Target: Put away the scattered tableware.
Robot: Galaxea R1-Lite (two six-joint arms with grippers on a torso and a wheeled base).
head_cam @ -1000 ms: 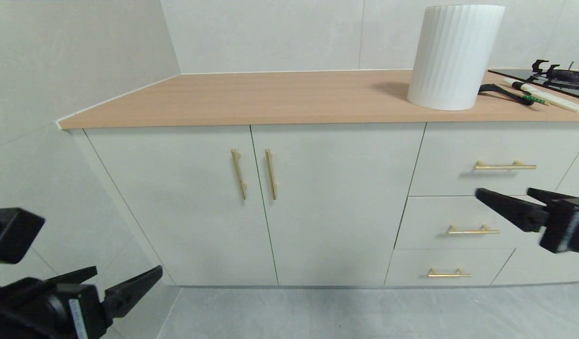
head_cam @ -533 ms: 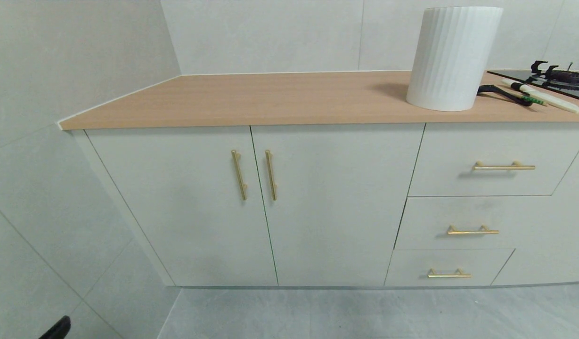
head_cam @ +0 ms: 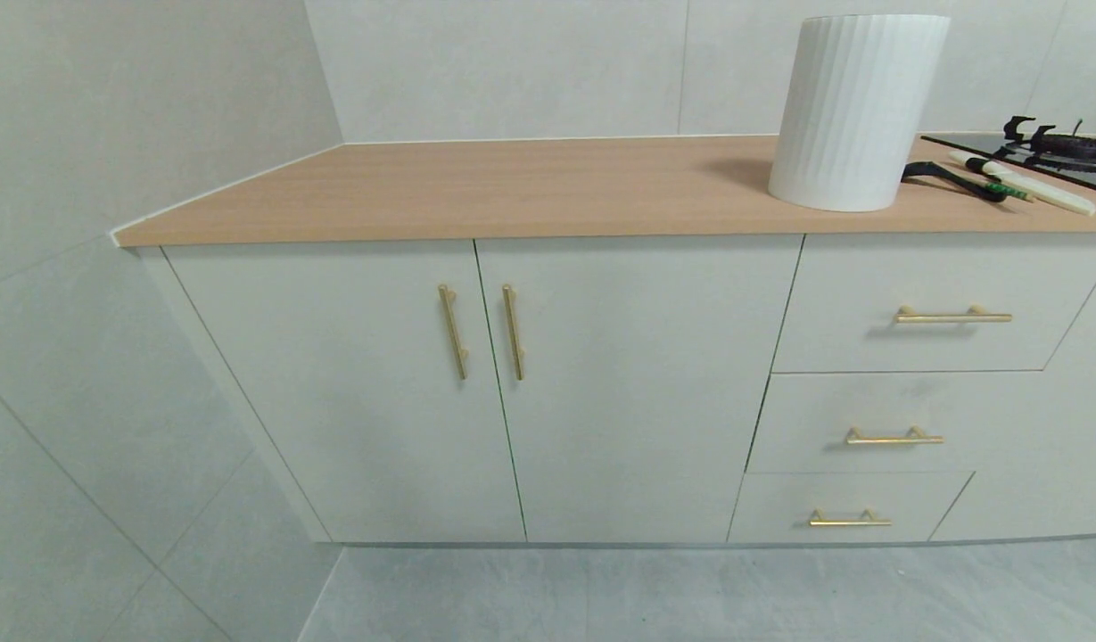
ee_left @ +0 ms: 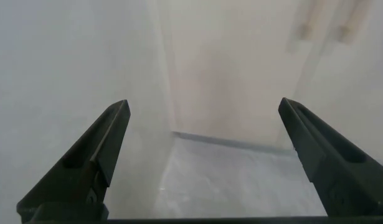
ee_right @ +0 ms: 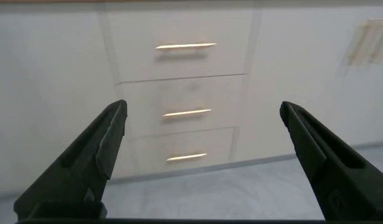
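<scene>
Though parted wide, grips nothing with tapered black left gripper [ee_left: 203,104] or right gripper [ee_right: 202,106]. Leaves slim black and cream utensils [head_cam: 1038,189] on the wood-grain counter [head_cam: 512,183], beside a ribbed white cylinder [head_cam: 855,111].

a wooden countertop [head_cam: 512,183] tops two cabinet doors [head_cam: 619,401] and three drawers [head_cam: 824,401] (gold handles [head_cam: 512,332]).

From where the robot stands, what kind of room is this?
Most likely a kitchen. A wooden countertop runs over pale cabinet doors and drawers with gold handles. A black gas hob sits at its right end, and utensils lie beside a white ribbed container.
</scene>
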